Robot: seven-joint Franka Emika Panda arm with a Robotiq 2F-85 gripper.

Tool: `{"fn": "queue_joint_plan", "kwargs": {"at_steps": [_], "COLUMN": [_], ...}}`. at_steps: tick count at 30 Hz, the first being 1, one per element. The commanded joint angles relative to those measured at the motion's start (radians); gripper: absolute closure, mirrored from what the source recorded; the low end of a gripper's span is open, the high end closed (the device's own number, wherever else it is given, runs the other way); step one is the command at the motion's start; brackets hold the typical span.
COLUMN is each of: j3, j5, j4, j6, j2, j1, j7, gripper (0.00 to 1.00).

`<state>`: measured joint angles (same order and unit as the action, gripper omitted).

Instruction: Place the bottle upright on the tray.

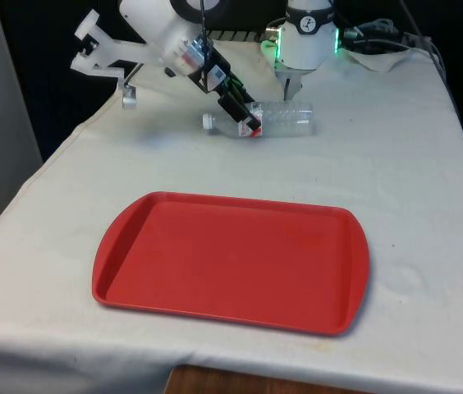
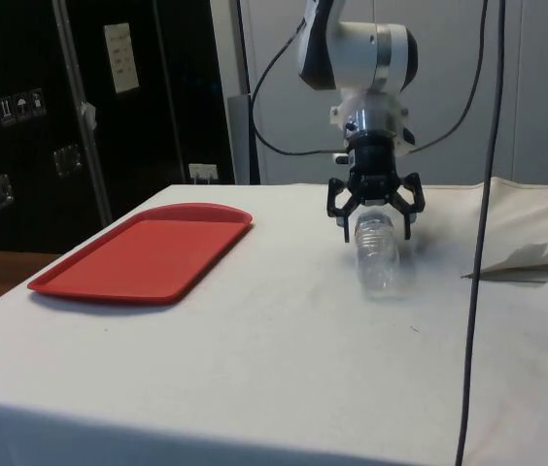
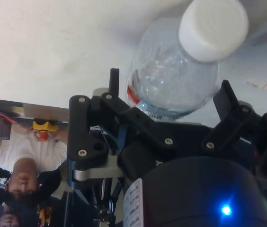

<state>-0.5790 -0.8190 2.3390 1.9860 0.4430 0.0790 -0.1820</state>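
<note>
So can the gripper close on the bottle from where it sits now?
Probably yes. The gripper is open with its fingers either side of the lying bottle, near the label, and nothing on the cloth blocks it.

So the bottle (image 1: 264, 119) is a clear plastic one with a white cap (image 3: 213, 28) and a red-edged label. It's lying on its side on the white cloth, cap pointing to the front view's left. Looks empty, I think, but hard to tell. The tray (image 1: 231, 261) is red, shallow, rounded corners, sitting flat and well apart from the bottle.
</note>
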Motion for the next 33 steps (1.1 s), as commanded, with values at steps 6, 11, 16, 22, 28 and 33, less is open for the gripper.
{"fn": "queue_joint_plan", "kwargs": {"at_steps": [6,11,16,22,28,33], "j3": [0.006,0.004,0.006,0.006,0.003,0.004], "j5": [-0.004,-0.003,-0.005,-0.006,-0.002,-0.002], "j4": [-0.021,-0.026,-0.027,-0.03,-0.029,-0.03], "j6": [-0.018,-0.026,-0.03,-0.039,-0.04,-0.039], "j2": [0.025,0.033,0.036,0.04,0.041,0.042], "j1": [-0.002,-0.002,-0.003,-0.004,-0.001,0.0], "j7": [0.009,0.011,0.014,0.016,0.013,0.013], "gripper": [0.0,0.0,0.0,0.0,0.0,0.0]}}
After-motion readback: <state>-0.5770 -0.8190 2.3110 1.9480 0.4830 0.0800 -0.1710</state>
